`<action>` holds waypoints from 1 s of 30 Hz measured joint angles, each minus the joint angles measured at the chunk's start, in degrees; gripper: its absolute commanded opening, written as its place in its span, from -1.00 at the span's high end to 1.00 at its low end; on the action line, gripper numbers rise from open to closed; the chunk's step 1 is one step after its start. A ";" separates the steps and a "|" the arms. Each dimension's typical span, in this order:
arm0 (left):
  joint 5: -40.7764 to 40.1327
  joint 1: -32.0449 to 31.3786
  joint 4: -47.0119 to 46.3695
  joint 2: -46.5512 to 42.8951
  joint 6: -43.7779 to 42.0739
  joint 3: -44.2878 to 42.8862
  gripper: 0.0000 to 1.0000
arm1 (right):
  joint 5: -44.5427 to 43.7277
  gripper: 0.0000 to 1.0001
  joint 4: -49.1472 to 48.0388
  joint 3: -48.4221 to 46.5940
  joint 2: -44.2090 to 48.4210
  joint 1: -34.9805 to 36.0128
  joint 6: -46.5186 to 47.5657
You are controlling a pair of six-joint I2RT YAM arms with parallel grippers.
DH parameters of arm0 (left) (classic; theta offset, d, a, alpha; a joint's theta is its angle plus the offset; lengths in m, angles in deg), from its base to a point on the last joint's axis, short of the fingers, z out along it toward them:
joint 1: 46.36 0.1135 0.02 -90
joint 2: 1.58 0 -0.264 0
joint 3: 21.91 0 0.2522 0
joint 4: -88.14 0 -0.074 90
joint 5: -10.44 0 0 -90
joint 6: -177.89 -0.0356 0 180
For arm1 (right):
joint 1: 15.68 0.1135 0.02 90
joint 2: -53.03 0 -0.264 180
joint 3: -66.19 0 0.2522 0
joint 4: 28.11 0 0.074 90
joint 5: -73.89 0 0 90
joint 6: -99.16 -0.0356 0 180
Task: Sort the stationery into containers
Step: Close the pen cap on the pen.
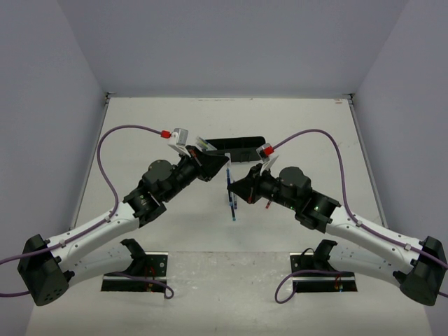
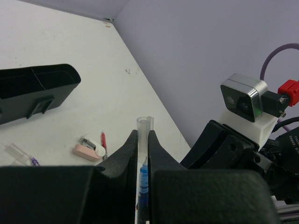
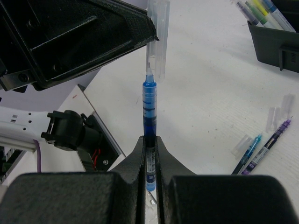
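blue pen (image 3: 149, 105) in r hand (image 3: 150, 140), cap (image 3: 159, 42) l hand (image 2: 143, 136)

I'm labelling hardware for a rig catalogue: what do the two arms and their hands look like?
The left arm and right arm have white links with black joints and bases. The left hand and right hand are black, two wedge-shaped fingers each. A purple cable runs to each wrist, ending at a red plug beside a grey camera.

Blue pen (image 3: 149, 107) with tip inside clear cap (image 3: 158, 42), near black tray (image 1: 234, 145).
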 measured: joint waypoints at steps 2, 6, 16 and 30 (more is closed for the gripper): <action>0.00 0.00 0.00 0.00 0.00 0.05 1.00 | 0.00 1.00 0.02 0.00 -0.01 -0.04 0.00; 0.02 0.00 0.03 -0.04 0.00 0.09 1.00 | 0.00 1.00 0.02 -0.03 -0.24 -0.31 0.03; 0.35 0.00 -0.20 -0.20 -0.44 0.53 1.00 | 0.02 1.00 1.17 -1.05 -0.33 -1.02 0.07; 2.16 0.08 -6.44 -1.54 -0.94 3.06 1.00 | 0.14 1.00 4.47 -5.16 -0.98 -1.32 0.09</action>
